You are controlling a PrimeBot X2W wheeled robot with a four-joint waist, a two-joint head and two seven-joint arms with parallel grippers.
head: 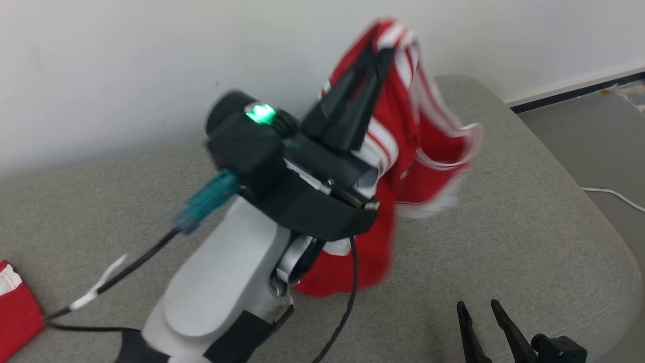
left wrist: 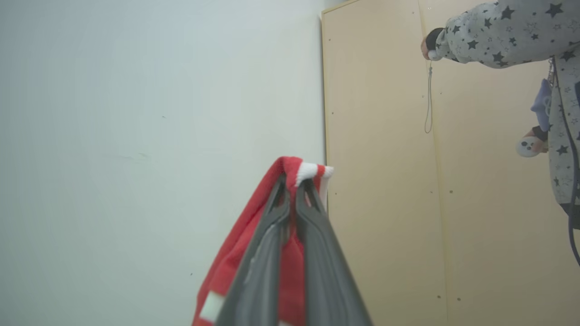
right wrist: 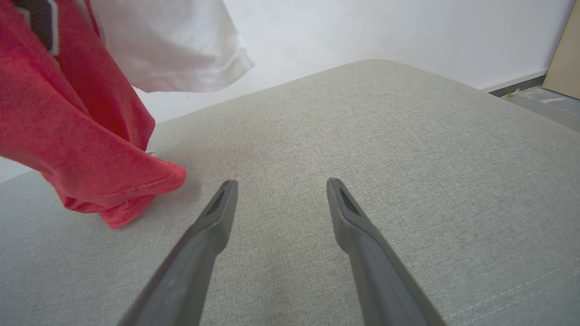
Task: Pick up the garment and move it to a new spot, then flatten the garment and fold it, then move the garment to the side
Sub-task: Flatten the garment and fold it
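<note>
The garment (head: 428, 131) is red with white stripes. It hangs lifted off the grey cushion (head: 529, 227), and its lower hem just reaches the cushion. My left gripper (head: 377, 50) is raised and shut on the garment's top edge. The left wrist view shows the fingers (left wrist: 272, 226) pinched together on a red and white fold (left wrist: 308, 171). At the lower right, low over bare cushion, my right gripper (head: 478, 305) is open and holds nothing. In the right wrist view its fingertips (right wrist: 282, 183) stand apart, with the hanging garment (right wrist: 68, 136) to their left.
Another piece of red and white cloth (head: 15, 307) lies at the cushion's left edge. A white wall stands behind, and floor with a white cable (head: 615, 194) is to the right. A person's star-patterned sleeve (left wrist: 498, 31) shows before a beige cabinet (left wrist: 385, 181).
</note>
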